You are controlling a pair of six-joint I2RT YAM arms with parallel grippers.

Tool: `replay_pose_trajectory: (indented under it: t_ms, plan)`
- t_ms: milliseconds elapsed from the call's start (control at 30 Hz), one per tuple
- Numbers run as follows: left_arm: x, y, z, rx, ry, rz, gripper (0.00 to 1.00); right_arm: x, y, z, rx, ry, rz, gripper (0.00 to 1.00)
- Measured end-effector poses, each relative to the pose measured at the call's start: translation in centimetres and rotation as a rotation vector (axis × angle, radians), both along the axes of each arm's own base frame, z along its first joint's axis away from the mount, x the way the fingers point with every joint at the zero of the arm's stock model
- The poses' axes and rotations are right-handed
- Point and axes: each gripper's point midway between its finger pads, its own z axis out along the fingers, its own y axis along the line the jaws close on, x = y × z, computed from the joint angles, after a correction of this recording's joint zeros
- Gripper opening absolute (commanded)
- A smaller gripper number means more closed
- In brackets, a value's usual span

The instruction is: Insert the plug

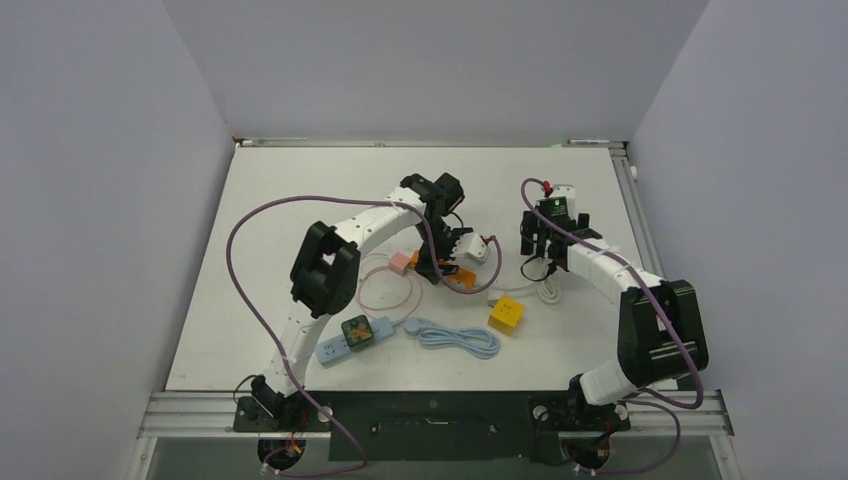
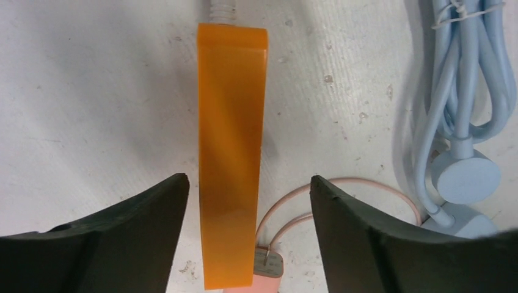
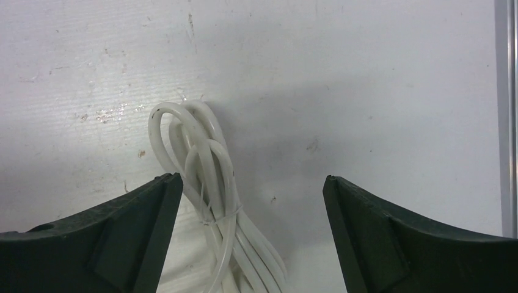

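We count two tools, both with fingers apart. The left tool [image 2: 249,183] straddles one long orange plastic power strip [image 2: 231,152] lying flat on the white bench [image 1: 300,180]. There is a narrow gap on one side of the strip and a wider one on the other, so nothing is clamped. One small pink plug [image 2: 269,268] lies just beside the strip's end, trailing one thin pink cable [image 2: 342,183]. One bundled light blue cable [image 2: 464,91] lies near the strip. In the overhead view, one light blue power strip [image 1: 335,345] sits well to the orange strip's lower left and one yellow cube [image 1: 506,314] to its lower right. The right tool [image 3: 252,180] hangs over one tied white cable coil [image 3: 211,177], right of the orange strip.
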Motion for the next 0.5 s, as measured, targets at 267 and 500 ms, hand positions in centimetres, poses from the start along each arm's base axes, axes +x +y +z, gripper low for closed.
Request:
replay_pose_trajectory:
  t_ms: [267, 500]
  plan:
    - [-0.4, 1.4, 0.6, 0.01, 0.051, 0.039, 0.81, -2.4, 0.2, 0.8, 0.08, -0.053, -0.026, 0.9]
    - [-0.3, 1.7, 0.4, 0.018, -0.005, 0.14, 0.69, -2.7, 0.5, 2.5, 0.283, -0.148, -0.094, 0.96]
